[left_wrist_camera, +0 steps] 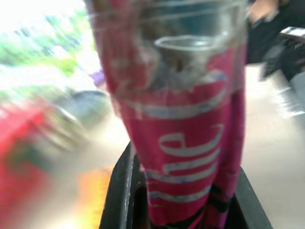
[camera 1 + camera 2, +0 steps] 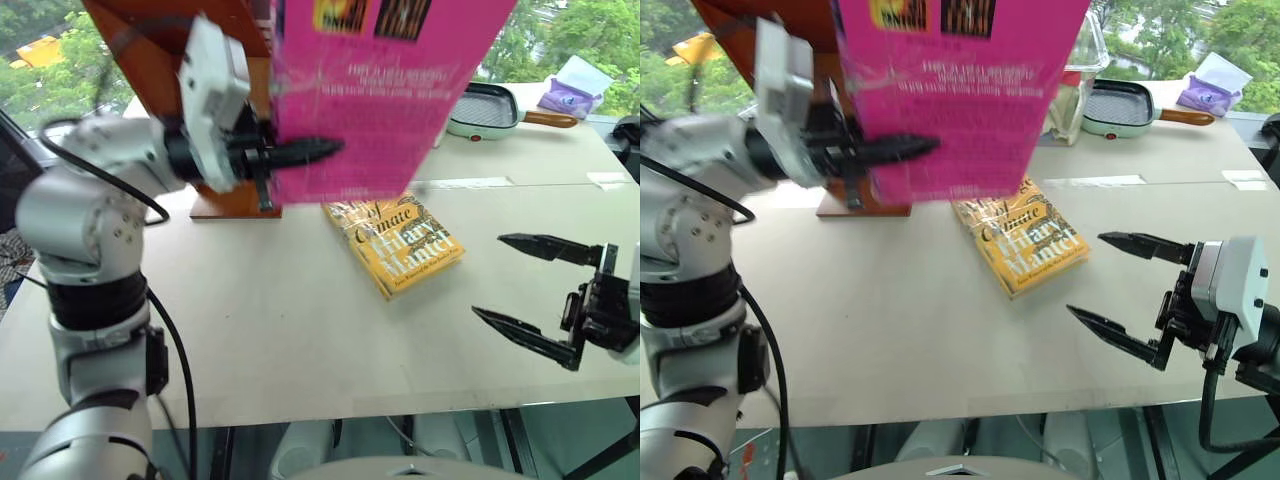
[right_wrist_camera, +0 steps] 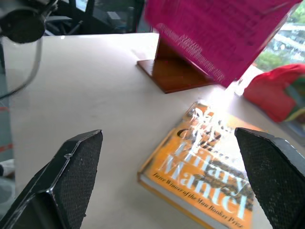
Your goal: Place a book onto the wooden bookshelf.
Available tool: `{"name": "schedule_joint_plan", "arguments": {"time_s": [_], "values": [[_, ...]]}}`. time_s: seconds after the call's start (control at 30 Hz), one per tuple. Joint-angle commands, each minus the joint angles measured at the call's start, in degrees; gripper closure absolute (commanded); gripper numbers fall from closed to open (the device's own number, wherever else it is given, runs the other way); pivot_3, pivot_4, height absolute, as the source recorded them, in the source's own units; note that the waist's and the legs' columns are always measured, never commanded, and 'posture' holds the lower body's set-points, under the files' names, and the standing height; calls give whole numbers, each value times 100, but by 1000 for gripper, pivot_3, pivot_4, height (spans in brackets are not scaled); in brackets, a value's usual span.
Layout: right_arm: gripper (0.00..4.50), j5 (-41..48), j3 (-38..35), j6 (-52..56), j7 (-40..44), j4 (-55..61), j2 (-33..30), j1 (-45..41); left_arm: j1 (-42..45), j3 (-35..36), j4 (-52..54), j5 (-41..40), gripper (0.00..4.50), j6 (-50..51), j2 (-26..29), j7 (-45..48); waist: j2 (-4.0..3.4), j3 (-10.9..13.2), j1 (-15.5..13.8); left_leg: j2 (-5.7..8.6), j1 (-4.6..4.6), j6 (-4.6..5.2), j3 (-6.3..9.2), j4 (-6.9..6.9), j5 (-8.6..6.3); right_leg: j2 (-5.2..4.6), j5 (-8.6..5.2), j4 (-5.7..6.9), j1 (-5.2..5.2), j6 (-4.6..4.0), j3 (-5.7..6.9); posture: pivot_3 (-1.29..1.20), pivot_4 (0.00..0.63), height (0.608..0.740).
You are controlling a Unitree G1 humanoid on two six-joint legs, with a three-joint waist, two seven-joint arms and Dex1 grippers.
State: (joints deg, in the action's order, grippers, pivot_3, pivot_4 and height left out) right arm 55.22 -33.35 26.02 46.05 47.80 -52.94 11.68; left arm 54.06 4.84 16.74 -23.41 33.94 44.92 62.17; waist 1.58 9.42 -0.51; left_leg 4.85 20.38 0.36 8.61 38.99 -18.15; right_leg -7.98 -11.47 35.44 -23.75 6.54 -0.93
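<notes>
The magenta-pink book (image 2: 380, 90) hangs upright in the air above the table, its left edge clamped in my left gripper (image 2: 325, 152), which is shut on it and points level. In the left wrist view the book (image 1: 186, 143) rises between the two black fingers (image 1: 119, 191). Right behind the book and the left hand stands the reddish-brown wooden bookshelf (image 2: 150, 50), with its base (image 3: 174, 71) on the table. My right gripper (image 2: 488, 277) hovers open over the table's right side, with nothing between its fingers.
A yellow-orange paperback (image 2: 395, 243) lies flat on the table (image 2: 280, 330) below the lifted book. At the back right are a clear plastic bin (image 2: 1080, 70), a small green pan (image 2: 485, 108) and a purple pack (image 2: 568, 97).
</notes>
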Motion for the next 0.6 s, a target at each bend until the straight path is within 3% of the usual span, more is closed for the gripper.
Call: {"name": "schedule_joint_plan", "arguments": {"time_s": [0.03,0.17,0.4,0.5,0.6], "values": [[0,-18,22,-151,-59,-292,-116,-618,766,-670,-459,1648,4101,-1285,878,-193,-7,7,12,0,0,0,-5,-6,0,1,0,-7,-2,0,-3,0,150,725],[0,-184,74,-196,-78,-567,-125,-1129,1211,-1111,-1396,2556,4101,-2149,1693,84,-25,14,18,-1,-8,2,-12,-36,0,1,0,-17,-4,1,-10,0,150,725],[0,-389,326,-402,-111,-1100,-1,-2084,1708,-1754,-2497,3875,4101,-2987,2511,600,-9,33,86,2,55,1,-4,-12,1,2,1,-14,-52,1,3,0,150,725],[0,-434,318,-600,-51,-1421,125,-2465,1686,-1937,-2712,4271,4101,-3321,2643,817,-11,36,121,1,57,1,-3,-14,1,3,0,-20,-52,2,6,0,150,725],[0,-241,242,-587,-141,-1501,239,-2677,1759,-2026,-2767,4504,4101,-3009,2517,1046,-8,40,112,-1,59,2,3,-14,1,3,0,-12,-52,2,13,0,150,725]]}}
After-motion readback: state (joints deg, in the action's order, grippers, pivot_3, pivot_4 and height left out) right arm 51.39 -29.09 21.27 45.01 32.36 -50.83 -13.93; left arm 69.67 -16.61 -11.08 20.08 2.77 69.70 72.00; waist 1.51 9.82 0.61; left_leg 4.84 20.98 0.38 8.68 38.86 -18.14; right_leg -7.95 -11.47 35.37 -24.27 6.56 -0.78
